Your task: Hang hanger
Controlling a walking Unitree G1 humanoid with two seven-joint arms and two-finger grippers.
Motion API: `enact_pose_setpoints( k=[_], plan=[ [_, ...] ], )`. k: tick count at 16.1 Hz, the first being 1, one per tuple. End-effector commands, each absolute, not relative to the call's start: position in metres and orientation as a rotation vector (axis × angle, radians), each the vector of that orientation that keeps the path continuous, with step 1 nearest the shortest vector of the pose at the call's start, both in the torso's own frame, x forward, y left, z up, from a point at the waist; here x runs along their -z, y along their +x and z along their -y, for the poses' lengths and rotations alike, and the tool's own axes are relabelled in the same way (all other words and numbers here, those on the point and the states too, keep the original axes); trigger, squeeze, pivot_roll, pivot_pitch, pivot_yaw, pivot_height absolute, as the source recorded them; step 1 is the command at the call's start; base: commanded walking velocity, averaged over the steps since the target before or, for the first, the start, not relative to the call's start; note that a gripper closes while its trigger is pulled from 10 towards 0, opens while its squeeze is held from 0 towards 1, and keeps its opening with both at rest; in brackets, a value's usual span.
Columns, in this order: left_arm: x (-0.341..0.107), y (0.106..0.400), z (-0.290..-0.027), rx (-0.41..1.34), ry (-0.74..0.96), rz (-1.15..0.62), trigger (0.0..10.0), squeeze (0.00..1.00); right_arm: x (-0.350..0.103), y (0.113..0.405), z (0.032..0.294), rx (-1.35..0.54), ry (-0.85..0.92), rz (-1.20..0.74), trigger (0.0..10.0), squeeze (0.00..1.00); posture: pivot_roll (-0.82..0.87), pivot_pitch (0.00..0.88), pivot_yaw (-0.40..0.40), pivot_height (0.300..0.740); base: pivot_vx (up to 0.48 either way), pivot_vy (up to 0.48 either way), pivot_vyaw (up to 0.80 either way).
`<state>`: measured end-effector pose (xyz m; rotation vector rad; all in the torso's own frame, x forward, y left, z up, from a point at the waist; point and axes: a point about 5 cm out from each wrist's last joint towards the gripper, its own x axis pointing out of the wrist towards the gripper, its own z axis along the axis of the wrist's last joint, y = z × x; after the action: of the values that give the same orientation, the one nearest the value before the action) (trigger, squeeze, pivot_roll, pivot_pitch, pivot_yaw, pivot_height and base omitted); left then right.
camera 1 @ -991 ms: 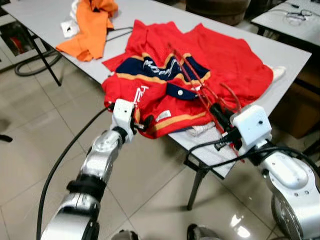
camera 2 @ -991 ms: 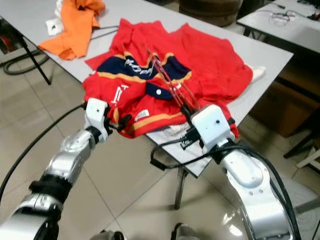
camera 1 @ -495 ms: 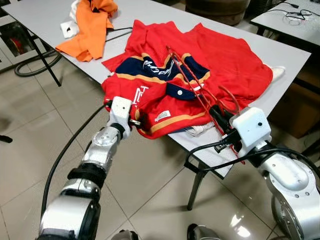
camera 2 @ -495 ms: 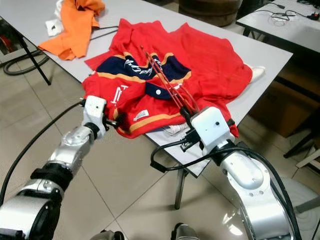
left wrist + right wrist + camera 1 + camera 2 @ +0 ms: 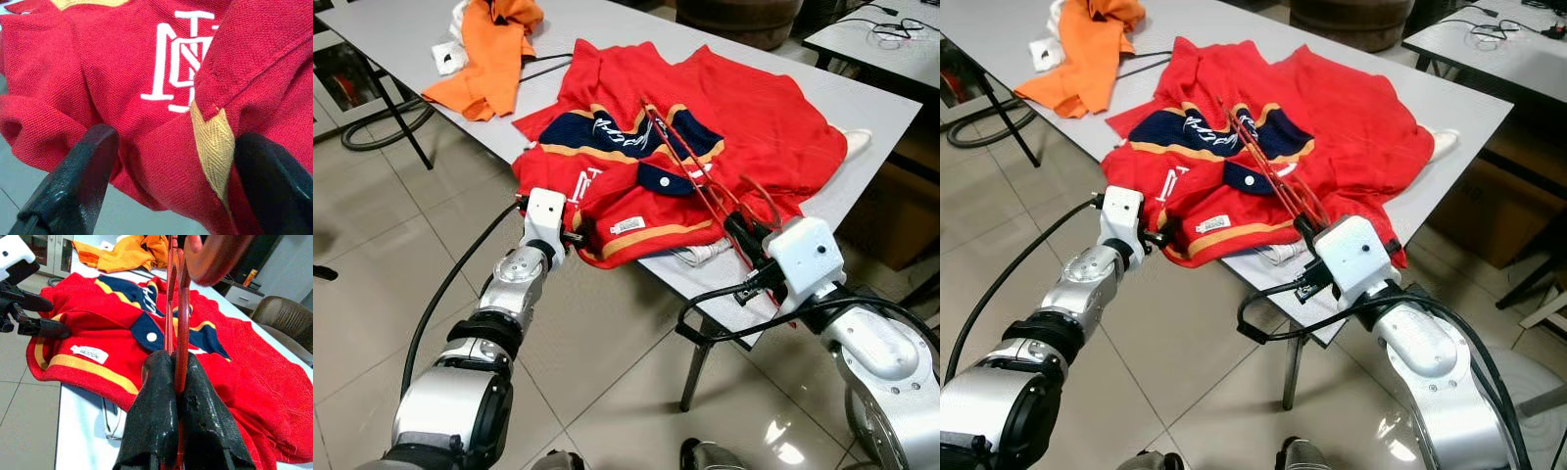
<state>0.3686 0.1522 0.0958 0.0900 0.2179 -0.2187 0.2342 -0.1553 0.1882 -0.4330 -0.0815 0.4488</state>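
A red jersey (image 5: 744, 117) with a navy collar lies spread on the grey table (image 5: 607, 20). A red hanger (image 5: 690, 166) slants across the jersey's collar, its hook end near my right gripper. My right gripper (image 5: 739, 227) is shut on the hanger's stem (image 5: 182, 308) at the table's near edge. My left gripper (image 5: 576, 233) is at the jersey's near left hem. Its fingers (image 5: 83, 171) stand open, with the red fabric and its yellow band (image 5: 210, 142) lying between them.
An orange garment (image 5: 489, 49) lies at the table's far left end. White cloth (image 5: 705, 253) peeks from under the jersey's hem. A second table (image 5: 881, 39) stands at the back right. A black cable (image 5: 372, 132) loops on the tiled floor.
My left gripper has shifted a little to the left along the jersey's hem. My right gripper has sunk slightly with the hanger.
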Motion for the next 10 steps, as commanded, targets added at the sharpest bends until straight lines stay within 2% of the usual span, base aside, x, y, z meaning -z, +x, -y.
enact_pose_setpoints(
  k=[1,10],
  plan=[
    [-0.0902,0.3668,-0.1579,0.203,0.094,-0.254,0.0,0.0,-0.1951,0.23,0.1515,-0.465,-0.455,0.119,10.0,0.0,-0.16,0.131,0.093,0.74,0.0,0.0,0.0],
    [-0.0838,0.3624,-0.1546,0.203,0.049,-0.265,0.0,0.0,-0.1939,0.2286,0.1533,-0.471,-0.482,0.114,10.0,0.0,-0.16,0.123,0.089,0.74,0.0,0.0,0.0]
  ],
)
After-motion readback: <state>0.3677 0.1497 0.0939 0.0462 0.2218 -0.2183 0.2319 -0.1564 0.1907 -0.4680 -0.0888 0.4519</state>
